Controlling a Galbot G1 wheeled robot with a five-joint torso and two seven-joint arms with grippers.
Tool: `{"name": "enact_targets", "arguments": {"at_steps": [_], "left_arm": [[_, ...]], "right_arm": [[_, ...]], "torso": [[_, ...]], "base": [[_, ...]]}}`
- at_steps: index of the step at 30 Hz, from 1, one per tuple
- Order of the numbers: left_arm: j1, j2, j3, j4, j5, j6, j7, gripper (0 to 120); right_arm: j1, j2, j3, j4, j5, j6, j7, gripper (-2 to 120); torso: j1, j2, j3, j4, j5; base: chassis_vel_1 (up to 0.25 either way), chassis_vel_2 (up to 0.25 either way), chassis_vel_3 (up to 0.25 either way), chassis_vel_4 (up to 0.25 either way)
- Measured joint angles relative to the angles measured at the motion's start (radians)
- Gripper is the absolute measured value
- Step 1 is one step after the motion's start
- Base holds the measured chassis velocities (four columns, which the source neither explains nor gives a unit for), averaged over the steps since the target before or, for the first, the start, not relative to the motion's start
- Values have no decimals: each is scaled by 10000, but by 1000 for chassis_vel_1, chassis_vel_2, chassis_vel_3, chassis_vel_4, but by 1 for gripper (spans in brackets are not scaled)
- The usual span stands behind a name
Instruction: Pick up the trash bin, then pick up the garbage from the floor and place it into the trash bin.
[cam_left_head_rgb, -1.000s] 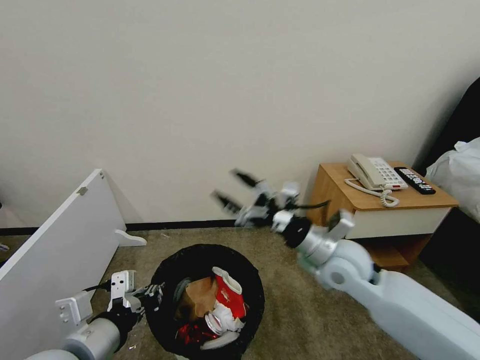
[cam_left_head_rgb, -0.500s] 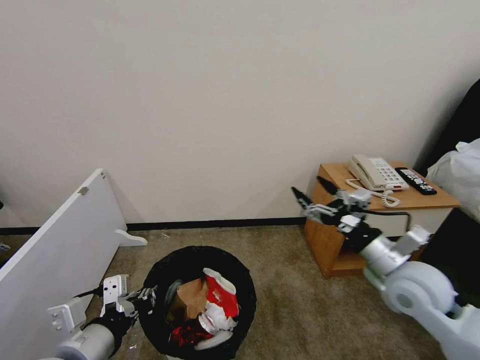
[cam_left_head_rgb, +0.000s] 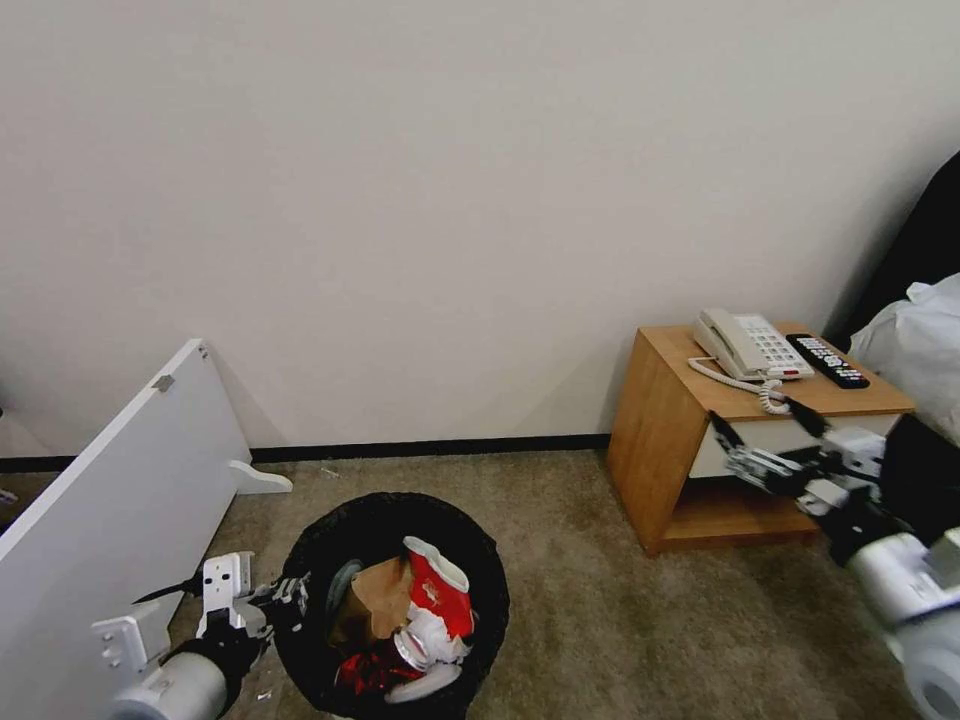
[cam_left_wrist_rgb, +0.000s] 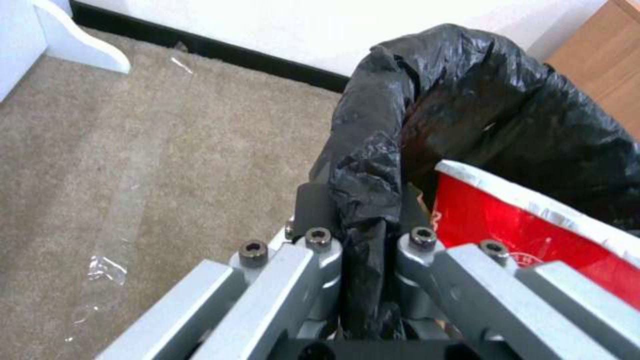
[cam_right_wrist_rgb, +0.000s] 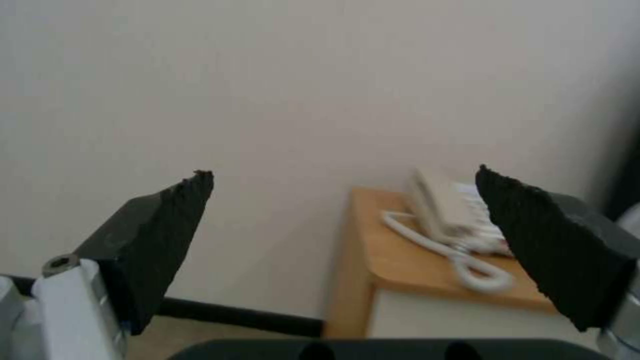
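Observation:
The trash bin (cam_left_head_rgb: 330, 540), lined with a black bag, hangs low at the left over the floor (cam_left_head_rgb: 600, 610). My left gripper (cam_left_head_rgb: 285, 592) is shut on its rim; in the left wrist view the fingers (cam_left_wrist_rgb: 319, 240) pinch the folded black bag (cam_left_wrist_rgb: 373, 165). Garbage lies inside the bin: a brown paper bag (cam_left_head_rgb: 375, 598), a red-white snack packet (cam_left_head_rgb: 442, 590) (cam_left_wrist_rgb: 527, 225), a crushed red can (cam_left_head_rgb: 368, 668) and white scraps (cam_left_head_rgb: 430, 632). Far off to the right, my right gripper (cam_left_head_rgb: 755, 412) (cam_right_wrist_rgb: 343, 172) is open and holds nothing, in front of the nightstand.
A wooden nightstand (cam_left_head_rgb: 665, 430) stands against the wall at the right, bearing a phone (cam_left_head_rgb: 745, 345) and a remote (cam_left_head_rgb: 828, 360). A white board (cam_left_head_rgb: 120, 480) leans at the left. White bedding (cam_left_head_rgb: 915, 340) lies at the right edge.
My right arm has swung from above the bin to the right and down, in front of the nightstand, staying open. The bin and my left gripper have drifted slightly left.

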Motion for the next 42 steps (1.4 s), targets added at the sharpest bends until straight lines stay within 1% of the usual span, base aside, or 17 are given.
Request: {"name": "enact_targets", "arguments": {"at_steps": [1, 3, 4, 6, 8, 9, 10, 11, 12, 13, 15, 16, 17, 19, 26, 35, 42], "left_arm": [[0, 0, 0, 0, 0, 0, 0, 4], [120, -78, 7, 0, 184, -53, 99, 4], [120, -78, 7, 0, 184, -53, 99, 4], [257, -129, 46, 0, 416, -124, 201, 4], [264, -139, 54, 0, 447, -134, 214, 4], [275, -168, 84, 0, 548, -165, 248, 4], [275, -168, 84, 0, 548, -165, 248, 4], [297, -201, 127, 0, 675, -201, 291, 4], [321, -218, 163, 0, 764, -216, 311, 4], [321, -218, 163, 0, 764, -216, 311, 4], [340, -229, 207, 1, 928, -232, 348, 4], [340, -229, 207, 1, 928, -232, 348, 4], [282, -225, 190, 0, 953, -242, 353, 4], [238, -223, 171, 0, 979, -252, 360, 4], [125, -188, 161, 83, 1000, -273, 383, 4], [-128, -89, 182, 388, 948, -300, 397, 4], [-311, -86, 240, 539, 924, -303, 400, 4]], "right_arm": [[0, 0, 0, 0, 0, 0, 0, 100], [-624, 626, 475, 182, -812, 224, -273, 100], [-624, 626, 475, 182, -812, 224, -273, 100], [-1045, 1531, 676, 316, -1406, 370, -499, 100], [-1077, 1725, 676, 346, -1484, 365, -503, 100], [-1128, 2436, 673, 427, -1730, 305, -527, 100], [-1128, 2436, 673, 427, -1730, 305, -527, 100], [-1128, 3174, 641, 463, -2026, 276, -537, 100], [-1120, 3625, 629, 482, -2247, 274, -572, 100], [-1120, 3625, 629, 482, -2247, 274, -572, 100], [-1054, 4446, 648, 569, -2654, 274, -687, 100], [-1054, 4446, 648, 569, -2654, 274, -687, 100], [-1048, 4661, 701, 578, -2950, 335, -814, 100], [-1050, 4746, 725, 578, -3110, 396, -877, 100], [-1143, 5137, 724, 366, -4041, 898, -1131, 100], [-985, 5292, 629, 195, -4169, 1303, -1379, 100], [-816, 5194, 633, 45, -4203, 1334, -1435, 100]], "torso": [[0, 0, 0, 0, 0], [0, 0, 0, -1, -1], [0, 0, 0, -1, -1], [0, 1, 0, 1, 0], [0, 1, 0, 3, 0], [0, 1, 1, 1, -2], [0, 1, 1, 1, -2], [0, 1, 0, -2, -1], [0, 1, 0, -4, 3], [0, 1, 0, -4, 3], [0, 1, 1, -1, -1], [0, 1, 1, -1, -1], [1, 1, 1, 4, -1], [0, 0, 1, -1, -1], [0, 0, 1, 0, 0], [0, 0, 2, 1, 0], [0, 0, 1, -1, 1]], "base": [[0, 0, 0, 0], [0, 0, 0, 0], [0, 0, 0, 0], [0, 0, 0, 0], [0, 0, 0, 0], [0, 0, 0, 0], [0, 0, 0, 0], [0, 0, 0, 0], [0, 0, 0, 0], [0, 0, 0, 0], [0, 0, 0, 0], [0, 0, 0, 0], [0, 0, 0, 0], [0, 0, 0, 0], [0, 0, 0, 0], [0, 0, 0, 0], [0, 0, 0, 0]]}}
